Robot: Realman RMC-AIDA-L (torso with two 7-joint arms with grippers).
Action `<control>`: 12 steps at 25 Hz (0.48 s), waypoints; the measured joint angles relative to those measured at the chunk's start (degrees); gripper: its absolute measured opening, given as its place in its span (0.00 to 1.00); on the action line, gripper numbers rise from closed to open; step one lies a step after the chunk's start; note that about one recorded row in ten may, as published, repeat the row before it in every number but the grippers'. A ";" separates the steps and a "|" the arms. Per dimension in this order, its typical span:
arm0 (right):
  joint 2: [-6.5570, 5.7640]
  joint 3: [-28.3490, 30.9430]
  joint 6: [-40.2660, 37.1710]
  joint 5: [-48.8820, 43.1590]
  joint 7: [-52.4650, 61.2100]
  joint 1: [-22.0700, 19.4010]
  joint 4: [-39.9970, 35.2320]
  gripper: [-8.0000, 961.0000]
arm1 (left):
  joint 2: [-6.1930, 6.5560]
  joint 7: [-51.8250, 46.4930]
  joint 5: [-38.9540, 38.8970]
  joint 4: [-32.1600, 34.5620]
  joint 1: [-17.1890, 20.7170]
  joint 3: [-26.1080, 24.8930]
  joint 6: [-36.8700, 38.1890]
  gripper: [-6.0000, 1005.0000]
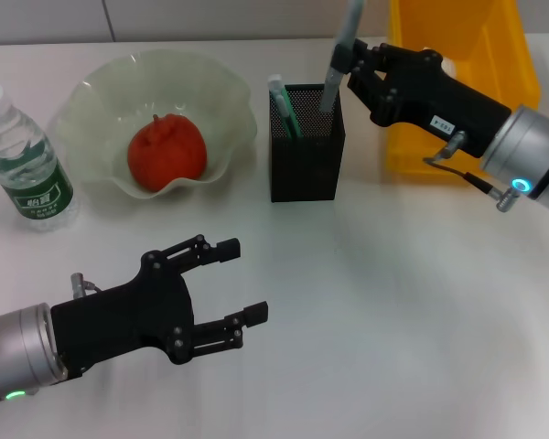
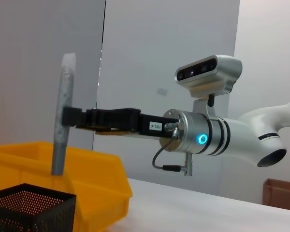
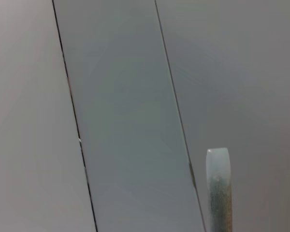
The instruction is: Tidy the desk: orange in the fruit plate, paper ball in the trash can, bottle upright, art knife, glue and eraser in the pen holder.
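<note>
My right gripper [image 1: 343, 62] is shut on a slim grey-blue art knife [image 1: 337, 55] and holds it upright over the black mesh pen holder [image 1: 306, 155], its lower end at the opening. The left wrist view shows the same gripper [image 2: 67, 117], knife [image 2: 63, 116] and holder [image 2: 34, 208]. The knife's top end shows in the right wrist view [image 3: 217, 188]. A white and green stick [image 1: 282, 102] stands in the holder. The orange [image 1: 167, 151] lies in the fruit plate [image 1: 101, 82]. The bottle [image 1: 27, 165] stands upright at the far left. My left gripper [image 1: 242, 281] is open and empty over the desk [image 1: 393, 302]. The eraser is not visible; the paper ball shows partly in the yellow trash can.
The yellow trash can [image 1: 494, 46] stands behind my right arm, right of the pen holder; it also shows in the left wrist view [image 2: 87, 174]. The fruit plate sits just left of the holder.
</note>
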 joint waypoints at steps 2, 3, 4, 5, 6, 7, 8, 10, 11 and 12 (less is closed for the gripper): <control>0.01 0.00 1.14 0.08 -0.04 0.69 1.09 0.15 | -0.04 0.02 -0.03 -0.45 -0.03 0.00 0.00 0.80; 0.03 0.00 1.64 0.16 -0.05 0.75 1.20 0.15 | -0.03 0.02 -0.03 -0.57 -0.05 0.01 0.01 0.80; 0.09 0.00 2.11 0.16 -0.06 0.76 1.22 0.15 | -0.03 0.02 -0.03 -0.57 -0.05 0.01 0.01 0.80; 0.13 0.01 2.39 0.16 -0.08 0.76 1.24 0.15 | -0.03 0.02 -0.03 -0.57 -0.05 0.01 0.01 0.80; 0.13 0.01 2.51 0.12 -0.09 0.77 1.26 0.15 | -0.04 0.03 -0.05 -0.62 -0.07 0.05 0.01 0.80; 0.13 0.01 2.54 0.08 -0.10 0.77 1.31 0.16 | -0.04 0.03 -0.05 -0.62 -0.07 0.06 0.03 0.80; 0.13 0.01 2.55 0.06 -0.09 0.78 1.33 0.16 | -0.04 0.03 -0.05 -0.62 -0.07 0.07 0.03 0.80; 0.13 0.01 2.56 0.06 -0.08 0.79 1.34 0.16 | -0.04 0.03 -0.05 -0.62 -0.07 0.07 0.03 0.80; 0.13 0.00 2.55 0.06 -0.04 0.78 1.35 0.16 | -0.04 0.03 -0.05 -0.62 -0.09 0.09 0.07 0.80; 0.13 -0.01 2.55 0.06 0.03 0.76 1.35 0.20 | -0.04 0.03 -0.05 -0.62 -0.11 0.08 0.14 0.80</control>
